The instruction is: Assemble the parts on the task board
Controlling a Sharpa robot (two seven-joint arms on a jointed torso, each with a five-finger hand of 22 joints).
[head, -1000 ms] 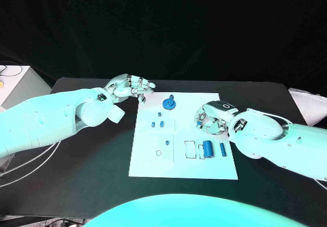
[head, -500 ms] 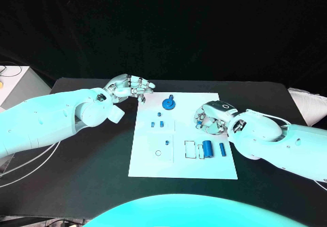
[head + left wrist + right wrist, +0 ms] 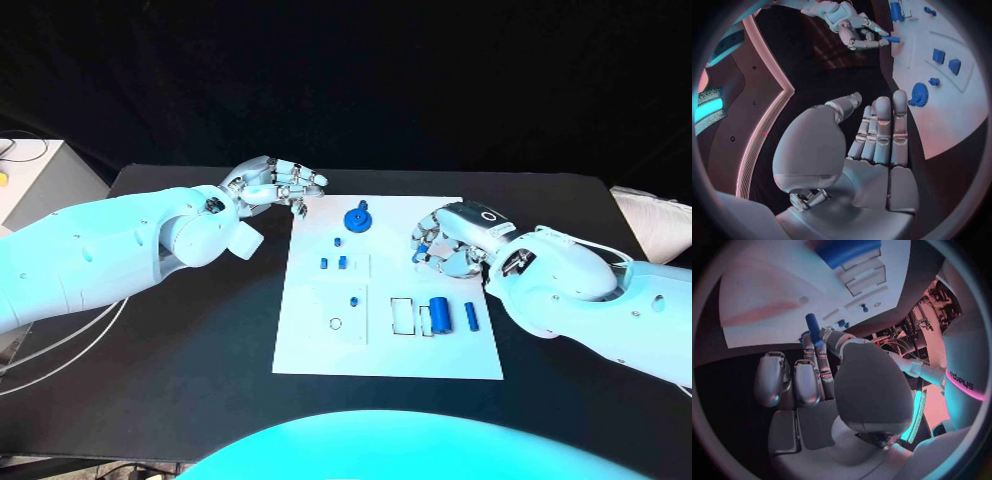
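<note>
Right hand (image 3: pixel 450 240) hovers over the task board's (image 3: pixel 325 345) right edge, pinching a small blue peg (image 3: pixel 812 328) at its fingertips. Thin grip: it could twist or drop short of its hole. Left hand (image 3: pixel 274 186) waits off the far-left corner, fingers apart, holding nothing.

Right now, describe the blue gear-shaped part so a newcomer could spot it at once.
Start at the white task board in the middle of the black table and go to its far edge, away from the robot. The blue gear-shaped part sits there, between the two robot hands. Unlike the small blocks and cylinders nearer the robot, it is round with a toothed rim and a knob on top.
</note>
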